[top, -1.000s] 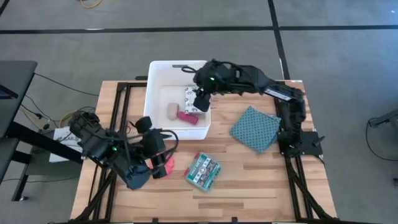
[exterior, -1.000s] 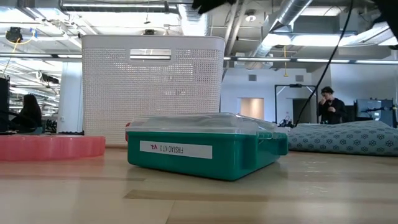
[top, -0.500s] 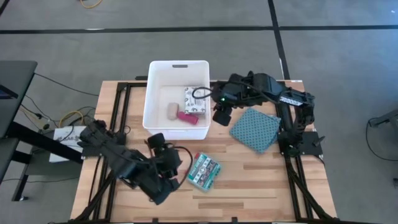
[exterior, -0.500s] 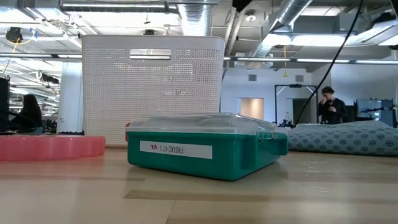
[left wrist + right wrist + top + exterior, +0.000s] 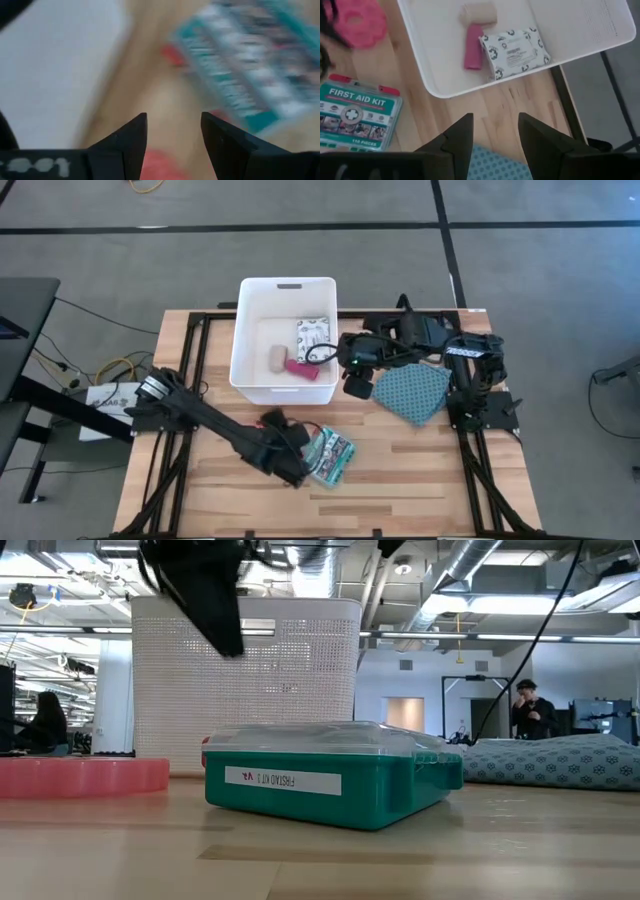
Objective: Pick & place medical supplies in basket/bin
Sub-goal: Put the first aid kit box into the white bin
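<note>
The white bin [image 5: 285, 290] stands at the table's far middle. A beige roll [image 5: 478, 12], a magenta piece [image 5: 473, 47] and a white black-patterned pouch [image 5: 515, 50] lie on its floor. A pink spiky disc [image 5: 362, 22] lies flat on the wood beside a teal first aid kit [image 5: 328, 455]. My left gripper [image 5: 174, 132] is open, low over the table by the kit, with the disc below its fingers. My right gripper [image 5: 492, 131] is open and holds nothing, above the wood just right of the bin.
A teal dotted cloth [image 5: 412, 392] lies at the table's right, close under my right arm. In the low view the kit [image 5: 330, 785] stands in front of the bin [image 5: 245, 680], with the disc [image 5: 80, 775] to its left. People show in the room behind.
My left gripper has come down steeply and reached toward the table's near right, ending over the pink disc beside the kit. My right gripper has left the space above the bin, moving toward the table's right and near edge and tipping further down.
</note>
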